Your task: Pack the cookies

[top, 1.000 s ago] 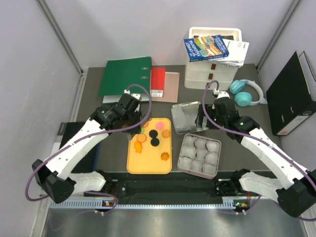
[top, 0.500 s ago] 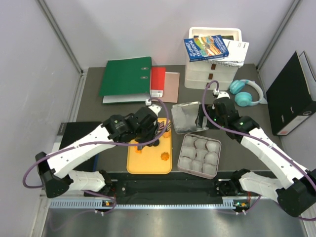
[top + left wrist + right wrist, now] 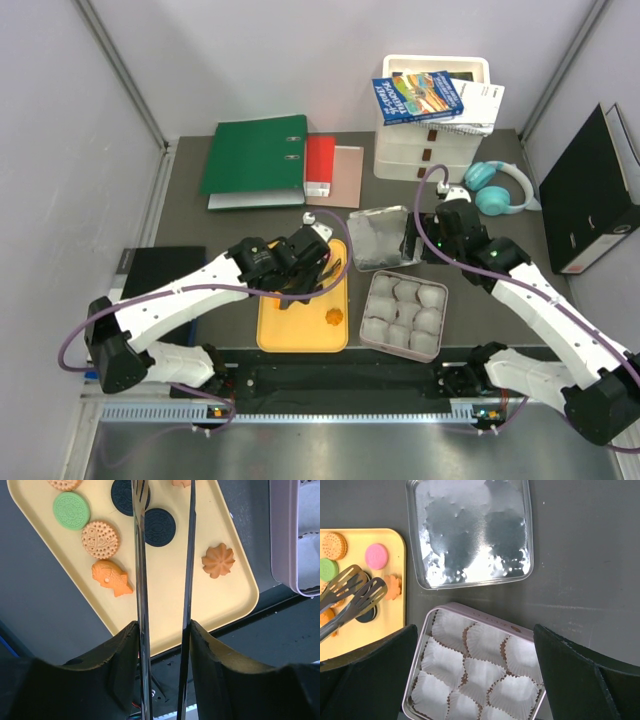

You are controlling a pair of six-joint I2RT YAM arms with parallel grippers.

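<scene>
The cookies lie on a yellow tray point(image 3: 165, 610): a green one point(image 3: 71, 510), a round orange one point(image 3: 100, 539), an orange fish point(image 3: 112, 577), two black ones point(image 3: 160, 527) and an orange flower point(image 3: 218, 560). A pink cookie point(image 3: 376, 556) shows in the right wrist view. My left gripper point(image 3: 163, 630) is shut on metal tongs point(image 3: 141, 580), whose blades stand apart over the black cookies. It hovers over the tray point(image 3: 300, 330). My right gripper point(image 3: 475, 650) hangs open and empty behind the tin point(image 3: 470, 611) of white paper cups.
The tin's silver lid point(image 3: 378, 238) lies behind the tin point(image 3: 403, 313). At the back are a green binder point(image 3: 255, 150), a red book point(image 3: 320, 165) and white drawers point(image 3: 430, 115). Teal headphones point(image 3: 495, 188) and a black binder point(image 3: 590, 190) sit on the right.
My left arm has swung right from the tray's back-left corner to above the tray's middle, carrying the tongs. The tong blades have spread a little. The right arm has barely moved.
</scene>
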